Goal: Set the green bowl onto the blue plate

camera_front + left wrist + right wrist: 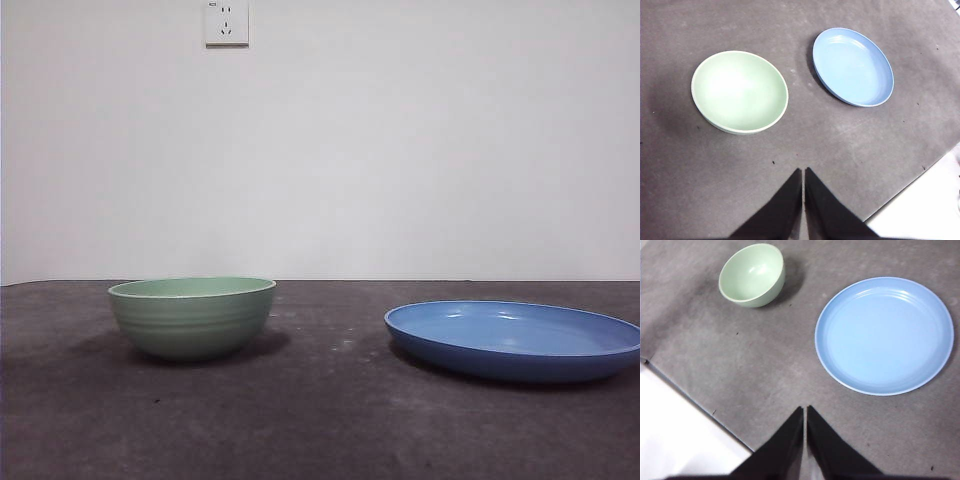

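While nothing is gripped yet, sitting at the opening step, judging by the layout: reaching still to come.

Front view: green bowl (192, 317) resting upright on the dark table (330, 420), well apart from the blue plate (515, 340); no arm showing.

Left wrist view: left gripper (803, 172) hanging high, jaws pressed together, bowl (739, 92) nearer than plate (853, 66).

Right wrist view: right gripper (805, 410) likewise pressed together, hovering near the plate (884, 335), bowl (752, 274) farther off.

Next, probably: spreading the left jaws, descending onto the bowl's rim.
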{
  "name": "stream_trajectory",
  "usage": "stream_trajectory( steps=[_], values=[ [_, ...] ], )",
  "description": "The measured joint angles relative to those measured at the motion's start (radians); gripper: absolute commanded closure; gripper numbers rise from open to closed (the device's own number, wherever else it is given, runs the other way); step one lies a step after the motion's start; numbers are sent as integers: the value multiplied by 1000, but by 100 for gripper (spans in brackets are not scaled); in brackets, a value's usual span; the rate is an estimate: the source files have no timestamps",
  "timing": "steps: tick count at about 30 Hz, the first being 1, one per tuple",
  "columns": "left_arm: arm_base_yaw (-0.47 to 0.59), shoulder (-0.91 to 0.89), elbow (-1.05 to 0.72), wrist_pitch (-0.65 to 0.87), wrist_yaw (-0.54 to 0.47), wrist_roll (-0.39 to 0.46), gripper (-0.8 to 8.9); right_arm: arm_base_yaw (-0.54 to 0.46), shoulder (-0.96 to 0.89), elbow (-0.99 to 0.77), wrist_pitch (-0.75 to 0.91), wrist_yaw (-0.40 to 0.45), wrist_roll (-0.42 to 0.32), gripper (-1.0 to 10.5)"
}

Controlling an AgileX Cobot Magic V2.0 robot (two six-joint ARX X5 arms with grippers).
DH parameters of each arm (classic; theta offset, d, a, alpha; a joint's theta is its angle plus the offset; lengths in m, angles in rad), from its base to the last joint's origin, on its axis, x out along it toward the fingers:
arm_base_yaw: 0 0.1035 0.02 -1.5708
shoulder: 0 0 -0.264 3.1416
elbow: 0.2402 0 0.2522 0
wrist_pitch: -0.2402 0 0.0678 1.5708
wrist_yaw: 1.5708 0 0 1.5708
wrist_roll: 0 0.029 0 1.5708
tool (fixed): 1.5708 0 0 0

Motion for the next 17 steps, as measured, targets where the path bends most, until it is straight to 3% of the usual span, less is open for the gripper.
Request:
stream_trajectory(
  steps=[4, 10, 17],
  values=[
    [0, 0, 0, 1, 0, 3, 762, 7, 0, 0, 0, 0, -4, 933],
    [0, 0, 0, 3, 0, 3, 433, 7, 0, 0, 0, 1, -4, 652],
    [0, 0, 0, 4, 0, 5, 408, 7, 0, 0, 1, 1, -4, 638]
  ],
)
